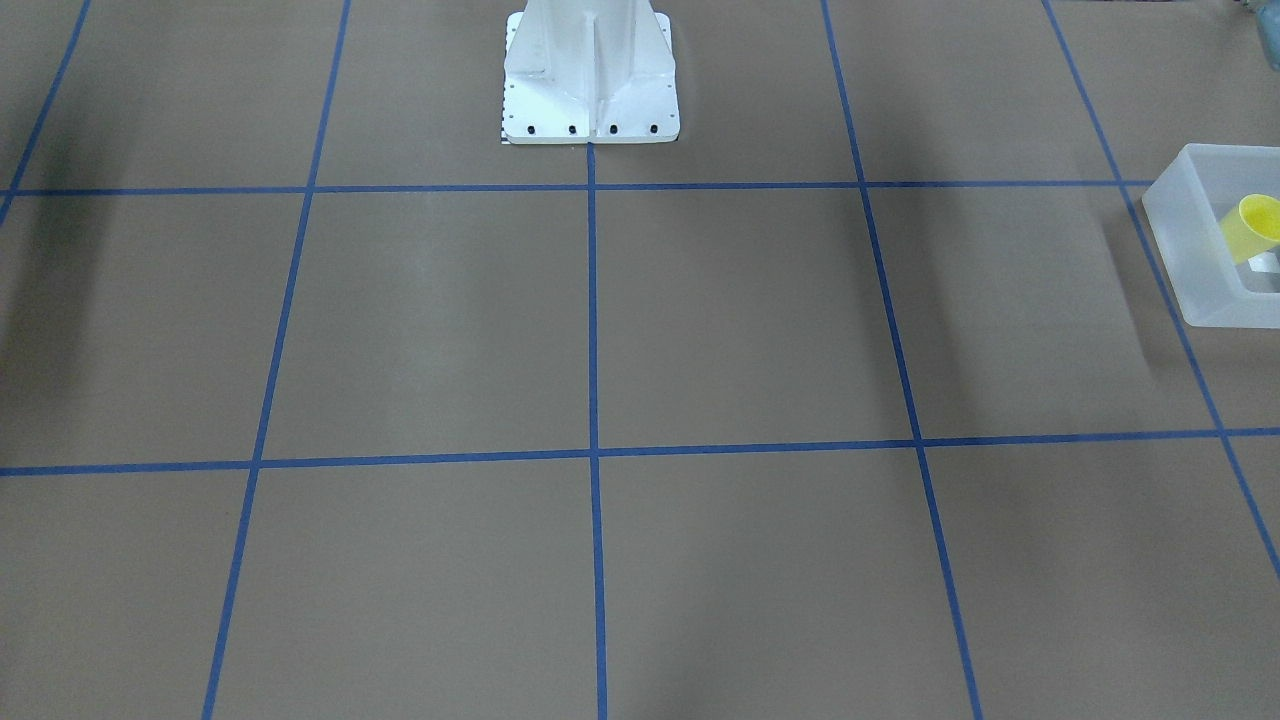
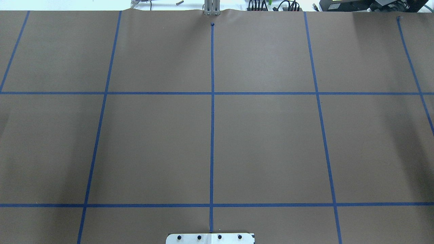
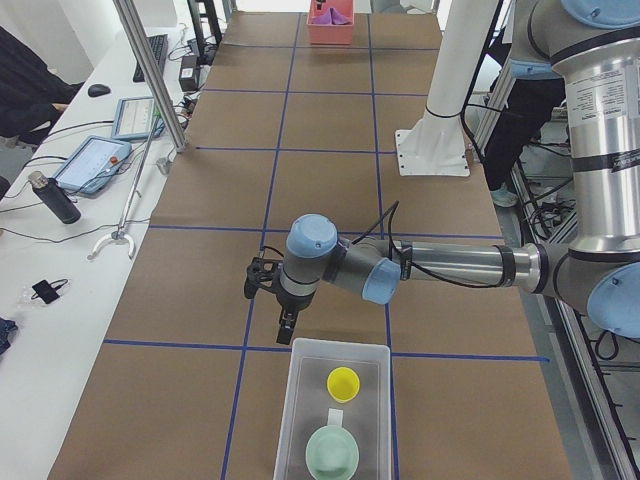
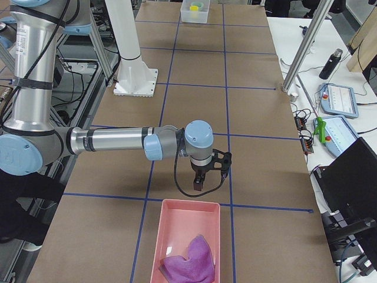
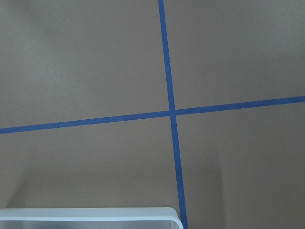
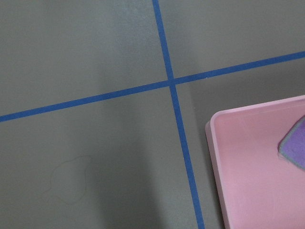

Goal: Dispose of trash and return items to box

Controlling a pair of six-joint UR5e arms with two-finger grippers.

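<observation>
The box [image 3: 340, 345] sat at the end of the table [image 2: 152, 145] on the robot's left side. The yellow cup [image 3: 343, 383] was inside it with its mouth up. The green bowl [image 3: 332, 452] was in the box too, near the cup. A small white label [image 3: 335, 418] lay between them.

The left gripper [image 3: 286, 330] hung over the table and pointed down, just beside the box's rim. It was outside the box and close to a blue line [image 3: 180, 346]. Only the side view showed it, so I cannot tell if its fingers were spread or pressed together.

A pink tray [image 4: 172, 236] sat at the other end of the table, well apart from the box. A purple cloth [image 4: 188, 260] lay in it. The right gripper [image 4: 199, 186] hung pointing down, just beside the tray's rim. I cannot tell if its fingers were spread or pressed together either.

The white base [image 1: 590, 90] stood at the robot's edge of the table, about midway between the two ends.
</observation>
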